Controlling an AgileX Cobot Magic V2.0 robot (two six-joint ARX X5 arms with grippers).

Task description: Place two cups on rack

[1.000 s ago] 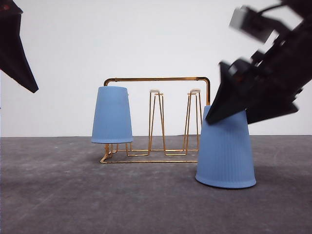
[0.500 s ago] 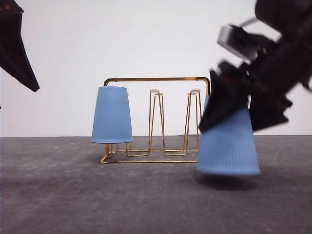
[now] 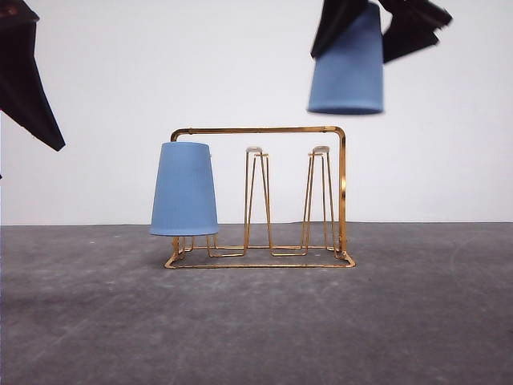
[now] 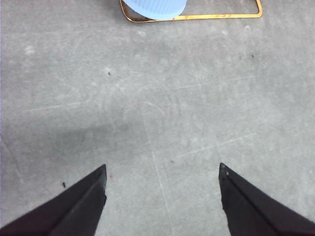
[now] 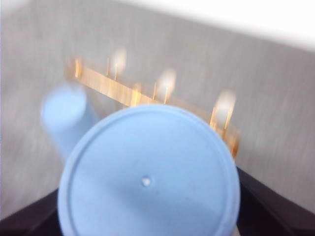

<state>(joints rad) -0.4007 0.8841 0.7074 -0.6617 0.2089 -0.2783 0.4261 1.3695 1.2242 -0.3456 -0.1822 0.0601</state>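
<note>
Grey matte tabletop (image 3: 256, 321), plain white wall behind. Gold wire rack (image 3: 260, 196) sits mid-table w/ one blue cup (image 3: 184, 190) upside down over its leftmost prong. R gripper (image 3: 377, 28) is high up, above the rack's right end, pinching the second cup (image 3: 347, 64) mouth-down, clear of the frame. L gripper (image 4: 162, 196) hangs at the left, fingers spread wide, nothing between them.

One cup (image 3: 184, 189) racked, other cup (image 3: 346, 68) aloft.
</note>
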